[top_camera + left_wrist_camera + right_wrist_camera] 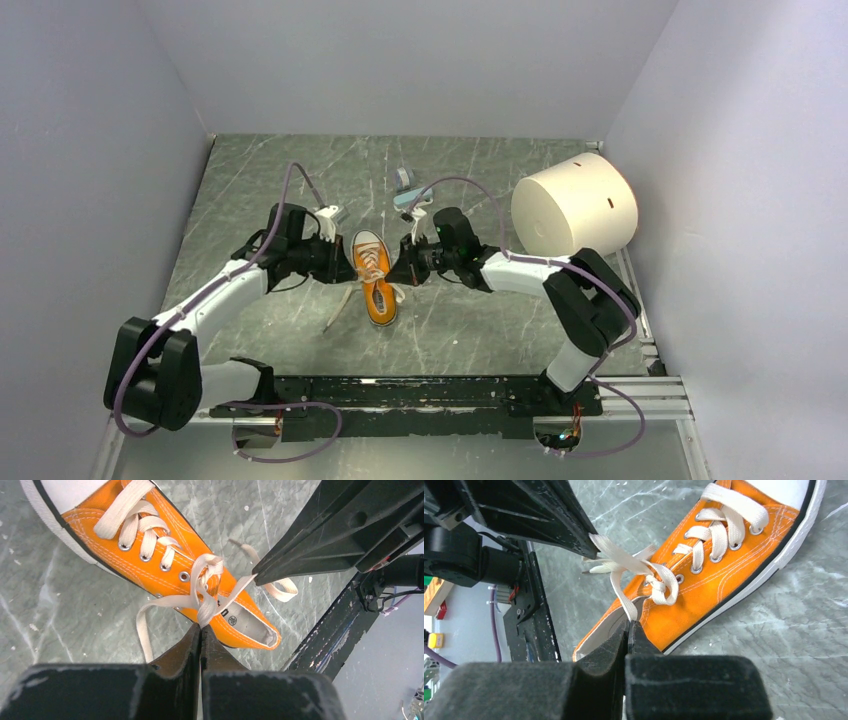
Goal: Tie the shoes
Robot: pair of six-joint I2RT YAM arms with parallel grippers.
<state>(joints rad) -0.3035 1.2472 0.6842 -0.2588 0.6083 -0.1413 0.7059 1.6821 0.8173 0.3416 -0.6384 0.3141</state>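
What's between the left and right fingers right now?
The orange shoe, seen in the top view; its laces run from the knot to the left gripper and right gripper.

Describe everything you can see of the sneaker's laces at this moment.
The laces are flat, cream-white, woven-looking bands crossed through metal eyelets up the orange sneaker. Near the top eyelets they bunch into a knot. From it one strand runs into the shut left gripper, another into the shut right gripper, on opposite sides. A loose tail trails onto the table.
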